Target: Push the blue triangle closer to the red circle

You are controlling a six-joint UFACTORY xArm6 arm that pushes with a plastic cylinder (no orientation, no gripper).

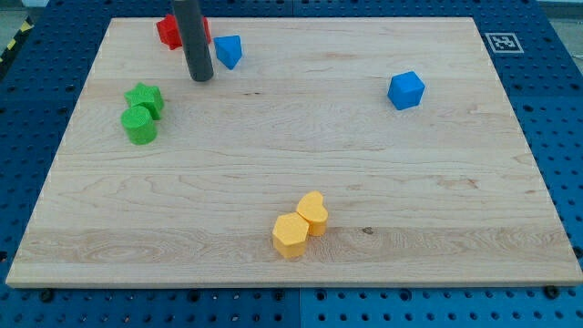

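Observation:
The blue triangle [229, 51] lies near the view's top left on the wooden board [291, 182]. A red block [169, 31] lies just left of it, partly hidden behind my rod, so its shape is unclear. My tip [201, 76] rests on the board just below and between these two blocks, slightly left of the blue triangle and close to it. I cannot tell if it touches either block.
A blue cube [406, 90] sits at the view's right. A green star-like block [146, 98] and a green cylinder [140, 125] touch at the left. A yellow hexagon [290, 234] and a yellow heart-like block [312, 212] touch near the bottom centre.

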